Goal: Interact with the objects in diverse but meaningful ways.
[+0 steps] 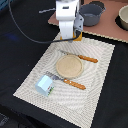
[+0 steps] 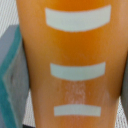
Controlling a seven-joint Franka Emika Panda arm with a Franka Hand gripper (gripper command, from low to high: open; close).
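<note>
Striped placemat (image 1: 95,85) under bread loaf (image 2: 75,65)

One gripper (image 1: 69,35) shows in the exterior view, its fingertips hidden behind the white wrist housing, and it is down on one yellow-orange scored bread loaf (image 2: 75,65), of which only a sliver shows there. The wrist view shows three pale score marks on that loaf.

Just below the gripper lies one striped placemat (image 1: 95,95). On it, near the gripper, is one round wooden plate (image 1: 69,66). Two pieces of wooden-handled cutlery flank the plate: one fork on the side near the camera and one knife on the far side. Farthest from the gripper stands one pale blue carton-shaped block (image 1: 44,84).

Beside the gripper sits one brown board (image 1: 107,31) carrying one grey pot and one cream-coloured bowl, the bowl cut by the frame edge.
</note>
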